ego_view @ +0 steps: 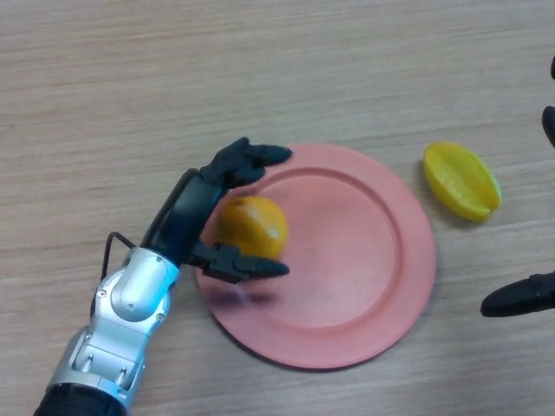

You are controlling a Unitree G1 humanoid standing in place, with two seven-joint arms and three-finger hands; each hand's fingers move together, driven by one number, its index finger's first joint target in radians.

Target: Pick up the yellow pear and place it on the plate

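Observation:
A yellow-orange pear lies on the left part of the pink plate. My left hand is over the plate's left rim, its fingers above the pear and its thumb below it, spread around the fruit and not closed on it. My right hand shows only as dark fingers at the right edge, away from the plate.
A yellow ridged piece of fruit lies on the wooden table to the right of the plate.

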